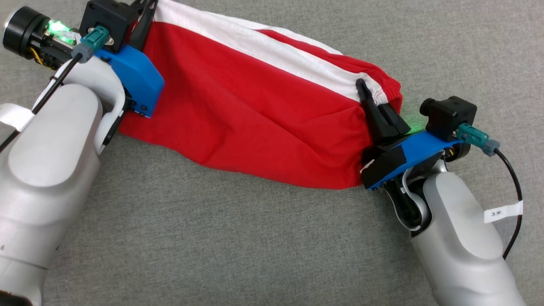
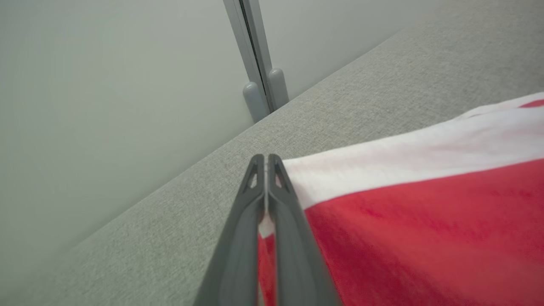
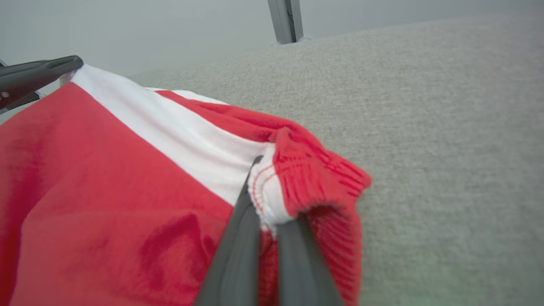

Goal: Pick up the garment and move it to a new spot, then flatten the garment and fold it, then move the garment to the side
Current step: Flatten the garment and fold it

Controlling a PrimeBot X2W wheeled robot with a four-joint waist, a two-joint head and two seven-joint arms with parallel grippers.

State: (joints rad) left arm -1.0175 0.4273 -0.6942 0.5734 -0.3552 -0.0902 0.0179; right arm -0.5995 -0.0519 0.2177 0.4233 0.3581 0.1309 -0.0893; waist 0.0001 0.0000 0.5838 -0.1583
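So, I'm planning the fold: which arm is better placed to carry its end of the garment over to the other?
Probably right. The right fingers pinch the garment at its waistband with grey surface around; the left fingers hold the other end, that wrist overlapping the cloth.

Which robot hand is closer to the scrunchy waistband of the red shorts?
Right. The right gripper pinches the shorts at the waistband; the left gripper grips the opposite end.
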